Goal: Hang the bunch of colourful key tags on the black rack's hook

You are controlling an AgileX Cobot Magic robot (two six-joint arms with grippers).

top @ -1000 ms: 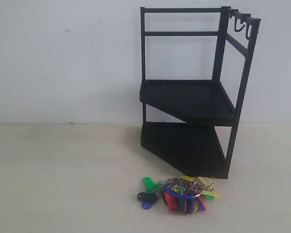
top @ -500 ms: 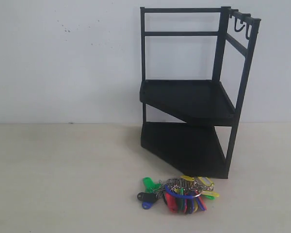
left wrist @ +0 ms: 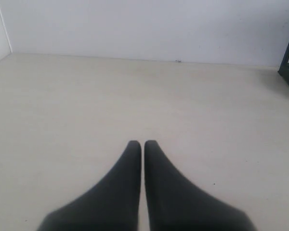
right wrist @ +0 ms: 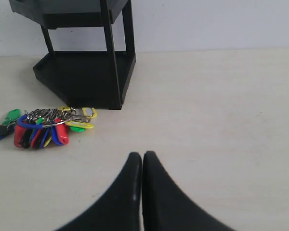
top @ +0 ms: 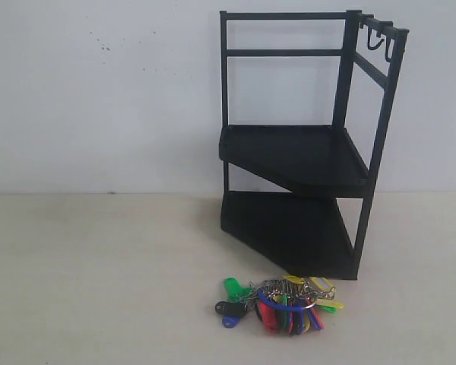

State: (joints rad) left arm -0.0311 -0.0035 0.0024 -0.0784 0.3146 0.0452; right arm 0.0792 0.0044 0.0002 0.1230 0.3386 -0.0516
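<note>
1 black rack [top: 362,122] right of centre, w/ 2 solid tiers [top: 292,156] & 2 hooks [top: 375,44] at upper right. 1 key tag bunch [top: 283,306] at bottom centre; tags overlap, exact no. can't tell. 2 grippers: left gripper [left wrist: 142,143], right gripper [right wrist: 142,155].

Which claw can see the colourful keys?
The right claw: its view shows the colourful key tag bunch by the black rack. The left claw sees no keys.

Open table [top: 99,274] left of key tag bunch [top: 280,304]; black rack [top: 292,156] just behind.
</note>
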